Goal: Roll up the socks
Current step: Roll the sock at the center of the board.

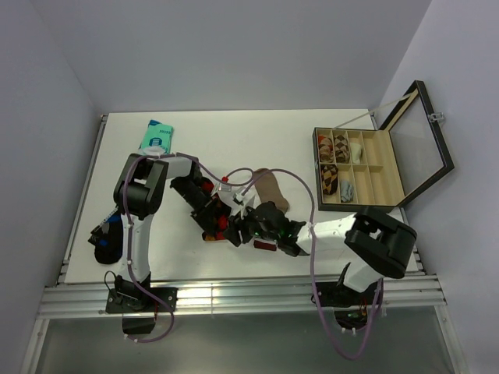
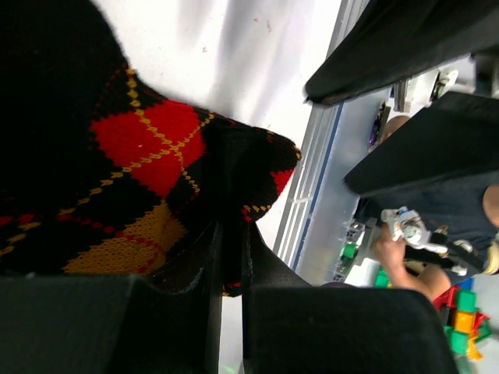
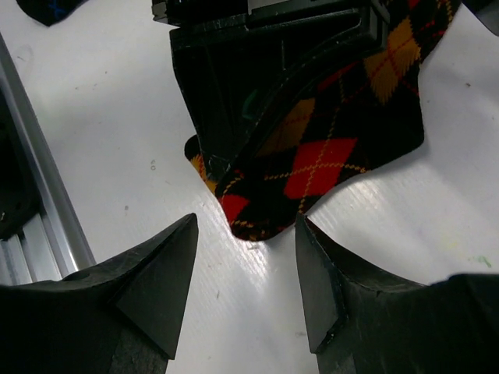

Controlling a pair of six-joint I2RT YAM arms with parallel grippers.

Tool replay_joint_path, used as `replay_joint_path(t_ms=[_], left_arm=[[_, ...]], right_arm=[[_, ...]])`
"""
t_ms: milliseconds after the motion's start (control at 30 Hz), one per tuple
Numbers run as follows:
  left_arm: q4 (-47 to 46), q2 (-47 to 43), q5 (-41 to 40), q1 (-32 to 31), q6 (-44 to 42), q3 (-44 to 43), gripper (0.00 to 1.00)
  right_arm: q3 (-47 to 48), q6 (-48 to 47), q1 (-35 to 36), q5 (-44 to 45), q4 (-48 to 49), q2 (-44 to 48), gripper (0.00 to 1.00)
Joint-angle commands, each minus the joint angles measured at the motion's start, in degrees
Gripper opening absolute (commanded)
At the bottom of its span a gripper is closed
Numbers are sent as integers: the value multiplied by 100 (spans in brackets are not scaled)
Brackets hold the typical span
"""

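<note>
Left gripper (image 2: 231,241) clenched on a fold of the argyle sock (image 3: 327,156) — fabric pinched between nearly shut jaws. Right gripper (image 3: 245,234) released, jaws spread, sock's near corner right at the mouth of the gap; contact not clear. Lies flat on the table (image 1: 234,132), front-middle, between both arms. Runs its long axis diagonally away from the right jaws, under the left gripper — corner points straight into the right gap. Puts the right arm nearer the free end. Tan sock (image 1: 270,189) just behind, partly hidden.
</note>
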State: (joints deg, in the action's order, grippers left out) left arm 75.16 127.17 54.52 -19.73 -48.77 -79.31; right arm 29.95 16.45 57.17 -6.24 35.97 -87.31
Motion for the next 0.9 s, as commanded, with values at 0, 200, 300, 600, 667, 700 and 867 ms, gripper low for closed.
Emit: replay_joint_path(t_ms=[0,200,300,600,667,700,867], left_arm=[[-404,-158,-328,-5,342,143,0],[-730,-246,-565,-5,579,302,0],[-765,-237,-574,-5,615,284,0],[-818,-228,-583,-5,702,214,0],[-844,-237,-574,-5,729,214,0],[-853,-246,-574,-5,746,214,0],[-924,-281,-565,-5,799,258,0]], right_arm=[[300,-115,40,-62,578,-312,60],[415,-54,66,-141,806,-752,60],[459,-63,67,-132,833,-884,60],[529,-80,110,-88,877,-1104,61],[538,-54,119,-79,921,-1183,61],[581,-54,111,-70,886,-1218,61],[696,-1,110,-52,851,-1429,56]])
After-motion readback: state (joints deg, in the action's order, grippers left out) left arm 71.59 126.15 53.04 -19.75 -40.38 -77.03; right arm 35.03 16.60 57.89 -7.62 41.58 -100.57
